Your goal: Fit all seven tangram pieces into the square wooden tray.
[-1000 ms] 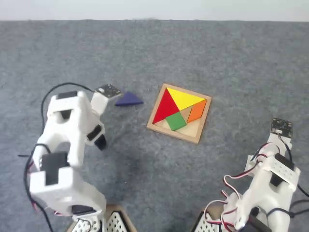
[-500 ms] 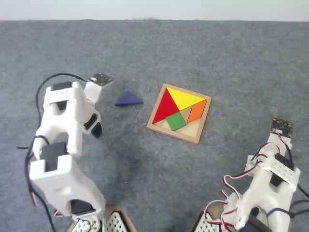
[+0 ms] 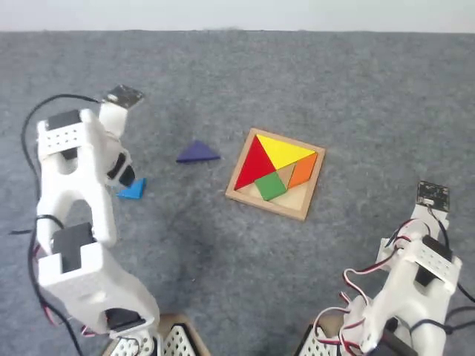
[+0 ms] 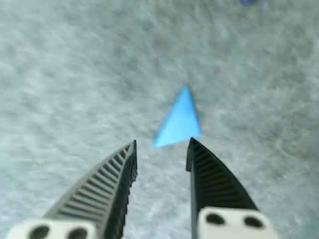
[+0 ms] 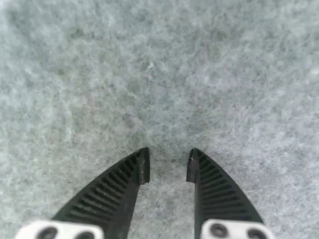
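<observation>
Step in hand: lining up on the light blue triangle, tray roughly half filled

On the grey tabletop (image 3: pixel 356 96) my left arm (image 3: pixel 74 170) hangs out left, well apart from the wooden tray (image 3: pixel 295 196). The left jaws are part open and empty, tips just short of the light blue triangle (image 4: pixel 178 122). The right jaws are parted over bare carpet, holding nothing. The tray has red, yellow, orange and green in, and the dark blue triangle (image 3: pixel 197 153) lies near it, not touching. Next, I reckon: ease down, straddle the light blue piece, pinch its edges.
</observation>
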